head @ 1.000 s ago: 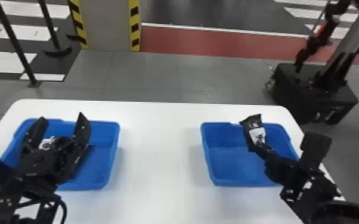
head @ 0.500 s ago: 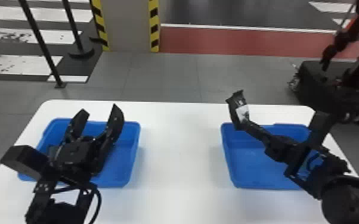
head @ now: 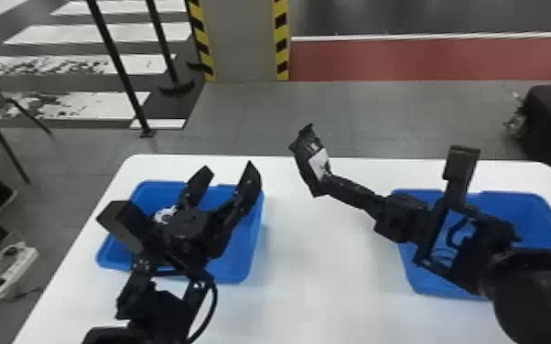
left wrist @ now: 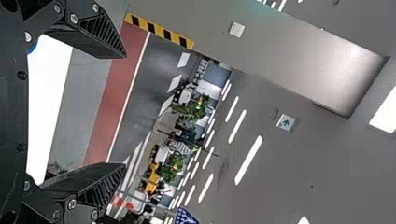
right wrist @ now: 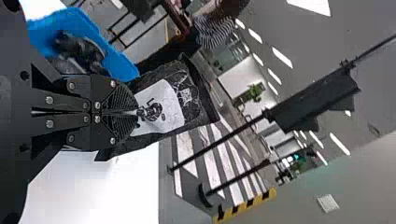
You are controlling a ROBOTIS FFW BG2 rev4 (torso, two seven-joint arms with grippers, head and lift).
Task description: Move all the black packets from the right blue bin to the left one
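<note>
Raised above the table's far middle, my right gripper (head: 327, 185) is shut on a black packet (head: 309, 160) with a white label. In the right wrist view, the right gripper (right wrist: 135, 112) pinches one end of that packet (right wrist: 191, 100). My left gripper (head: 224, 180) stands over the left blue bin (head: 247, 256), fingers spread apart with nothing between them. The left wrist view shows the left gripper (left wrist: 125, 111) open. Inside the left bin, something white and black (head: 164, 214) is partly hidden behind the left arm. The right blue bin (head: 512, 201) lies beneath the right forearm.
Both bins stand on a white table (head: 311, 274), with bare tabletop between them. The left arm occupies the space over the left bin, close to the line from the packet. Beyond the table's far edge lies grey floor with posts (head: 119, 68).
The right gripper has carried the packet leftward, from above the right bin to over the table's far middle. The head view has turned left. The left gripper remains open over the left bin.
</note>
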